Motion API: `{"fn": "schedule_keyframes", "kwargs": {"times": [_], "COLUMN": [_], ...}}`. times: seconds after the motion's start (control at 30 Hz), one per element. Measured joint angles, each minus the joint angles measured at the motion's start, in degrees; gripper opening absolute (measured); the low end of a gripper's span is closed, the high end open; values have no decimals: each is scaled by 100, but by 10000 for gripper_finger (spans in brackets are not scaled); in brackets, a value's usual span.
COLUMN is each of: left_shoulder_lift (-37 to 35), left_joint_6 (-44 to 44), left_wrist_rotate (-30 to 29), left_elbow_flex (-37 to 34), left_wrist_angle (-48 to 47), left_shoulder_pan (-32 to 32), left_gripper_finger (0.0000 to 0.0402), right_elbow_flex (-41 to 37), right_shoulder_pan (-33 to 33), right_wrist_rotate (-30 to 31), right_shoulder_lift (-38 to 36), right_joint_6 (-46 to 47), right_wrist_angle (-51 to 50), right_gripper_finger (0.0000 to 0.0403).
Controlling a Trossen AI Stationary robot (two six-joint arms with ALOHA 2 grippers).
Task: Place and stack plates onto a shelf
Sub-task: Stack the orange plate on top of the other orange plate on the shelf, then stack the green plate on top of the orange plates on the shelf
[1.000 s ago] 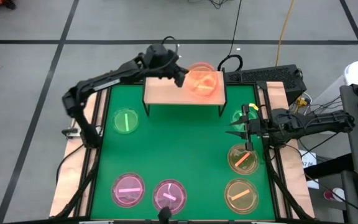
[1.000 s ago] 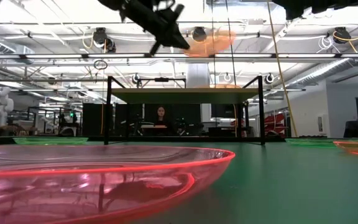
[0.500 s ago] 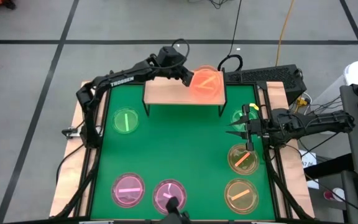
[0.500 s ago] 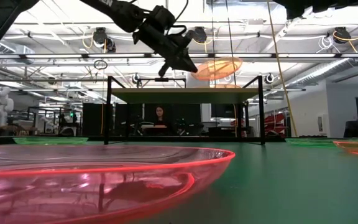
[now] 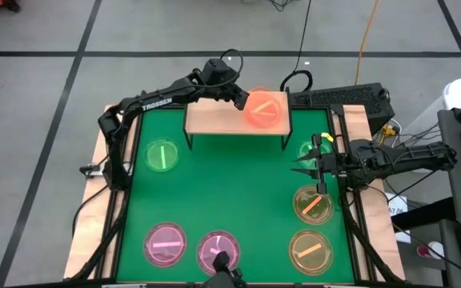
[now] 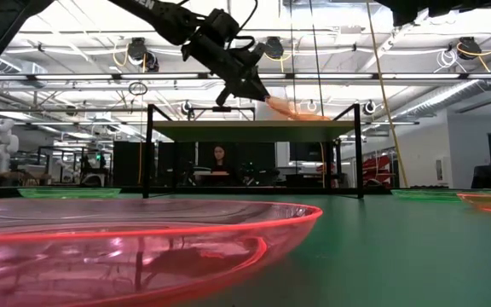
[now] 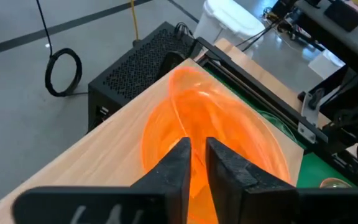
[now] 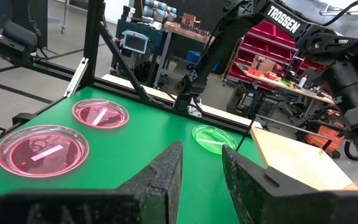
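You look straight down from overhead, level from table height, and closely past each wrist; all share the shelf [image 5: 237, 118].

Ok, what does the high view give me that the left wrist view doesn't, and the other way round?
Only the high view: the whole table, with the green plate at left and two pink plates at the front, and the right hand in full, open, waiting over the right side. Only the left wrist view: the left hand close up, its fingers letting go of the orange plate's rim. Both: that plate at the right end of the shelf.
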Motion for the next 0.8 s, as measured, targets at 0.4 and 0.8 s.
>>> {"fn": "schedule_keyframes", "kwargs": {"times": [0.4, 0.8], "left_shoulder_lift": [-288, -1978], "left_joint_6": [296, 1838], "left_wrist_rotate": [49, -1374], "left_elbow_flex": [0, -99], "left_wrist_angle": [-65, -1163], "left_shoulder_pan": [26, -1202], "left_gripper_finger": [74, 74], "right_elbow_flex": [0, 0], "right_shoulder_pan": [1, 4], "right_wrist_rotate": [0, 600], "right_shoulder_lift": [0, -11], "right_joint_6": [0, 402], "right_wrist_angle": [-78, -797], "right_gripper_finger": [96, 96]}}
